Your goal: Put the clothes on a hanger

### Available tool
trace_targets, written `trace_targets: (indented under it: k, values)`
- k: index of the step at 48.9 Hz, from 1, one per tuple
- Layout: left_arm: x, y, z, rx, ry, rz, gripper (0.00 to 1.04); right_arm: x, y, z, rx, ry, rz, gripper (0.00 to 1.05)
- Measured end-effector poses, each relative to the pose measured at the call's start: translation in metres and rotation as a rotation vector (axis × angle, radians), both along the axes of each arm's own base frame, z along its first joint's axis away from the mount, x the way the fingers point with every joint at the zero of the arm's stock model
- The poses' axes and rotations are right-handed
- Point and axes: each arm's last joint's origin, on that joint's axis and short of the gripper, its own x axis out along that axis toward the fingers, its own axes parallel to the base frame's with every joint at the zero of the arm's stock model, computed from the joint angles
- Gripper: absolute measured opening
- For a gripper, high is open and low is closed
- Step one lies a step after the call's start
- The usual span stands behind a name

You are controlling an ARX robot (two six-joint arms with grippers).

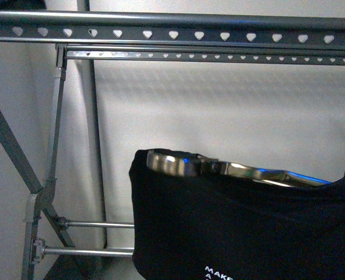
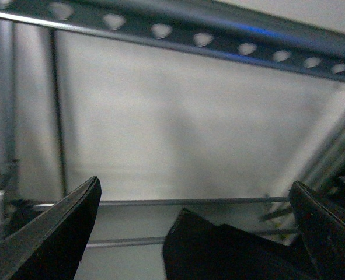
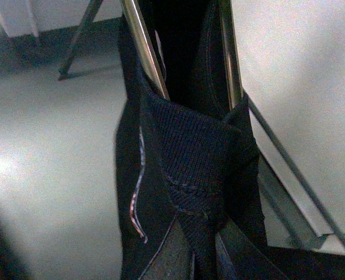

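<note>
The clothes (image 1: pixel 242 233), a black T-shirt with white "MAKE" lettering, hang at the lower right of the front view, below the hanger's top rails. The hanger (image 1: pixel 172 26) is a grey metal rack; its heart-punched rails cross the top of the view. A shiny gold-coloured clothes hanger sticks out along the shirt's upper edge. In the right wrist view my right gripper (image 3: pixel 202 245) is shut on the ribbed collar of the clothes (image 3: pixel 190 146), between the two gold-coloured arms of the clothes hanger. My left gripper (image 2: pixel 195 184) is open under the hanger rail (image 2: pixel 219 38), with the clothes (image 2: pixel 230 251) low between its fingers, untouched.
A white wall (image 1: pixel 219 111) stands behind the rack. A vertical post (image 1: pixel 90 146), a diagonal brace (image 1: pixel 14 151) and two low cross rods (image 1: pixel 96 224) fill the left side. The right wrist view shows pale floor (image 3: pixel 44 146) and a grey frame tube (image 3: pixel 289 204).
</note>
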Motion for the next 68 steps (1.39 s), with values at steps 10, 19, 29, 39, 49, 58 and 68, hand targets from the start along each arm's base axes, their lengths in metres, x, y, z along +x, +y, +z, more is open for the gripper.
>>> trace_targets:
  k: [10, 19, 29, 39, 49, 58, 68]
  values:
    - [-0.057, -0.005, -0.027, 0.108, -0.024, 0.209, 0.64, -0.011, -0.004, 0.055, 0.337, 0.124, -0.186, 0.04]
    - [-0.09, -0.004, -0.086, 0.14, 0.016, 0.214, 0.28, 0.007, -0.011, 0.106, 0.623, 0.222, -0.387, 0.04]
    - [-0.121, -0.004, -0.121, 0.15, 0.007, 0.213, 0.04, 0.051, -0.014, 0.121, 0.772, 0.291, -0.544, 0.04]
    - [-0.144, -0.004, -0.147, 0.151, 0.02, 0.212, 0.04, 0.095, -0.018, 0.131, 0.9, 0.296, -0.657, 0.04]
    - [-0.158, -0.004, -0.159, 0.151, 0.013, 0.213, 0.04, 0.117, -0.027, 0.134, 0.97, 0.311, -0.749, 0.04]
    - [-0.169, -0.004, -0.168, 0.151, 0.014, 0.213, 0.04, 0.126, -0.032, 0.123, 0.957, 0.305, -0.805, 0.04]
    - [-0.18, -0.004, -0.176, 0.15, 0.012, 0.213, 0.04, 0.121, -0.03, 0.084, 0.967, 0.323, -0.832, 0.03]
